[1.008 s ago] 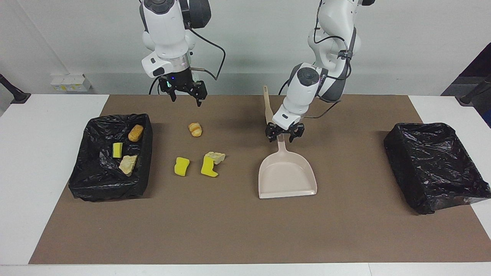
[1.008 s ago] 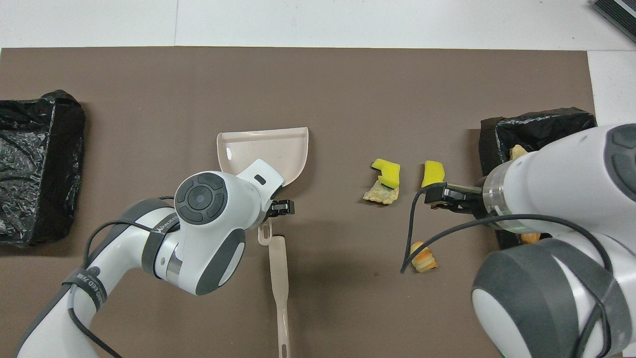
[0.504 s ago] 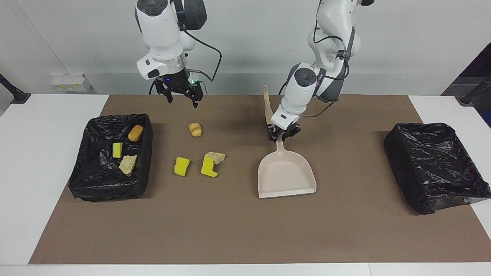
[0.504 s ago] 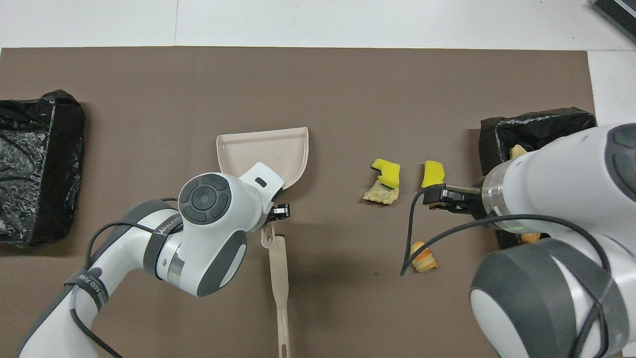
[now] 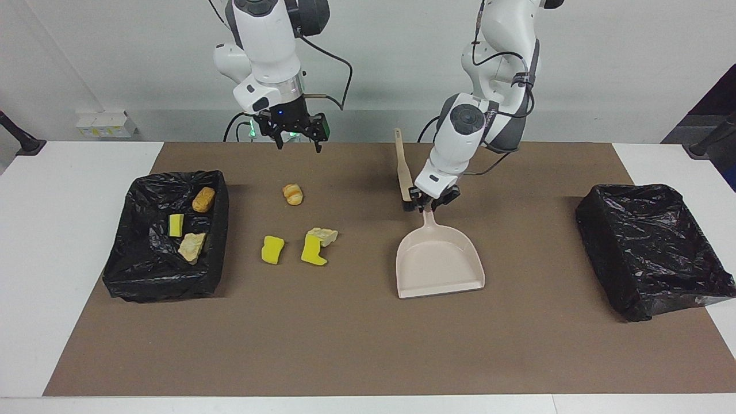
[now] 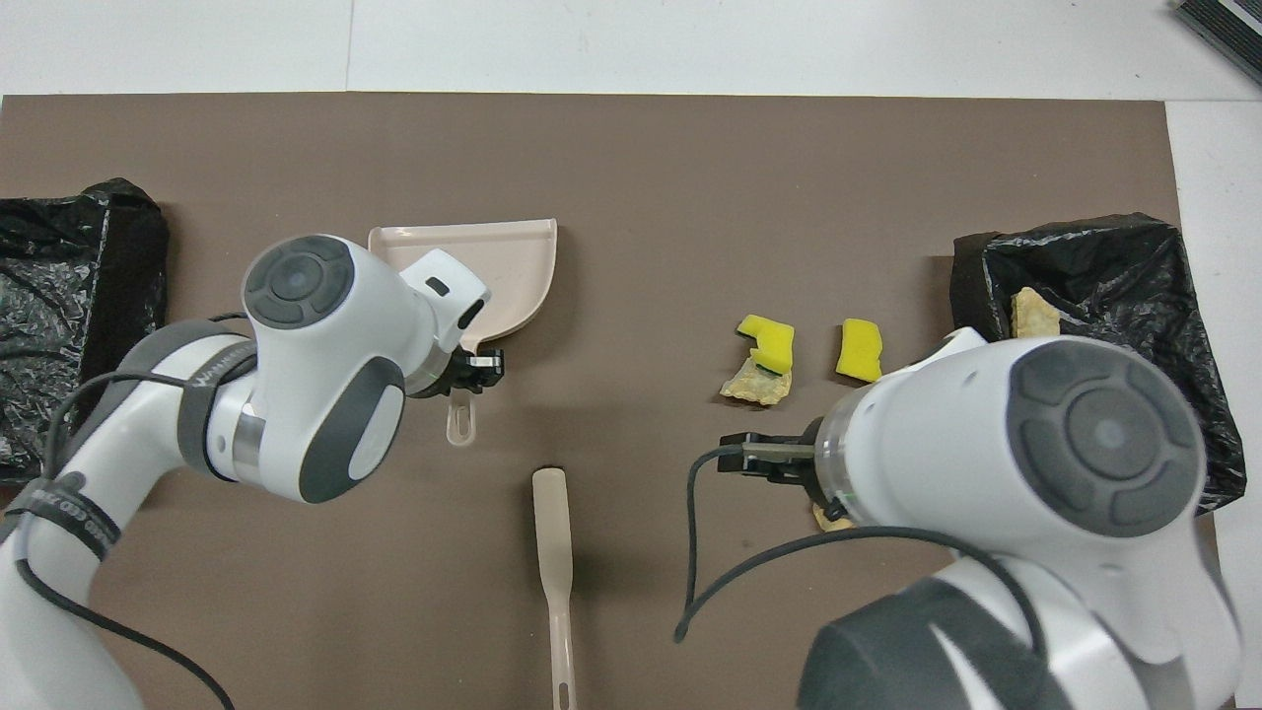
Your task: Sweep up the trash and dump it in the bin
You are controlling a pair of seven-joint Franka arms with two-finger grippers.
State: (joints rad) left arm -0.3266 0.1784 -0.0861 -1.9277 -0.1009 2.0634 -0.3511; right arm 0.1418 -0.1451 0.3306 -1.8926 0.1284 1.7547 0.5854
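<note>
Beige dustpan (image 5: 440, 261) | shifted toward left arm's end | left end effector (image 5: 430, 201) clamped on handle

This is looking like a robotics lab or test room rather than a home. Two white robot arms (image 5: 270, 40) are standing at one edge of a plain white worktop (image 5: 69, 241), with loose black cables (image 5: 330, 57) hanging from them. A flat brown mat (image 5: 368, 345) is covering most of the worktop, marking out a tidy working area. The wall (image 5: 604, 57) is showing bare pale grey, with a small white socket box (image 5: 106, 123) sitting at its foot. Two trays lined with black plastic bags (image 5: 650, 247) are sitting at the mat's two ends, laid out like a staged trial. Dark stand legs (image 5: 20, 138) are poking in at the worktop's corners.
</note>
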